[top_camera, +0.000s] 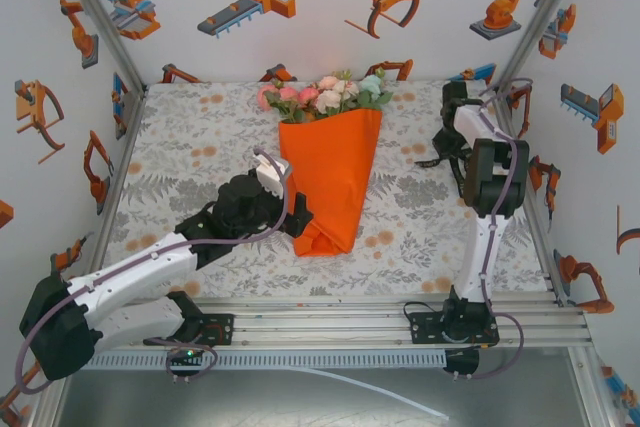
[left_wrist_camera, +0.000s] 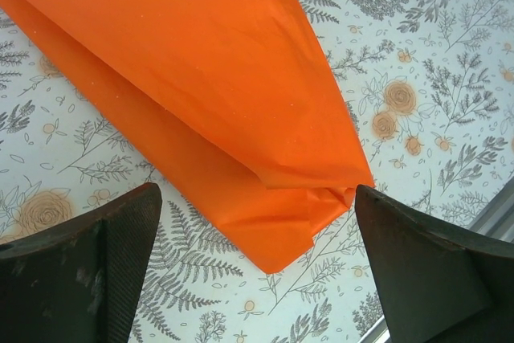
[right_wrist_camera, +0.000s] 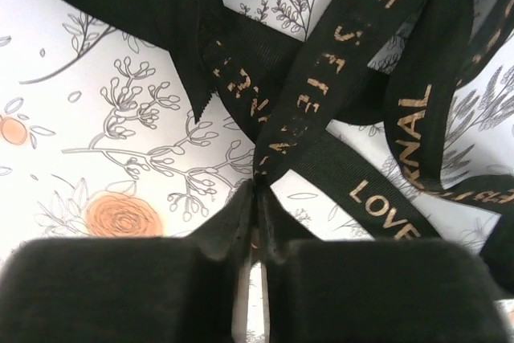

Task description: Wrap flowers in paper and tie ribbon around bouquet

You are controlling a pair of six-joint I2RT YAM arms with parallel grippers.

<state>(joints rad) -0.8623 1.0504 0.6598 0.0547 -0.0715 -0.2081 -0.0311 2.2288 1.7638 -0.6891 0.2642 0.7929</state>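
The bouquet lies in the middle of the table: pink, white and mint flowers (top_camera: 325,94) at the far end, with the orange paper (top_camera: 332,172) wrapped as a cone around the stems. My left gripper (top_camera: 300,215) stands open at the cone's lower left edge. In the left wrist view the paper's folded tip (left_wrist_camera: 265,222) lies between the wide-apart fingers (left_wrist_camera: 104,263) without touching them. At the right of the table, my right gripper (top_camera: 446,155) is shut on the black ribbon (right_wrist_camera: 321,78), which has gold lettering. The fingertips (right_wrist_camera: 241,206) pinch one strand, and its loops lie crumpled on the cloth.
A floral tablecloth (top_camera: 190,147) covers the table. White walls with printed orange robots close the left, back and right sides. An aluminium rail (top_camera: 400,309) runs along the near edge by the arm bases. Bare cloth lies between the cone and the right arm.
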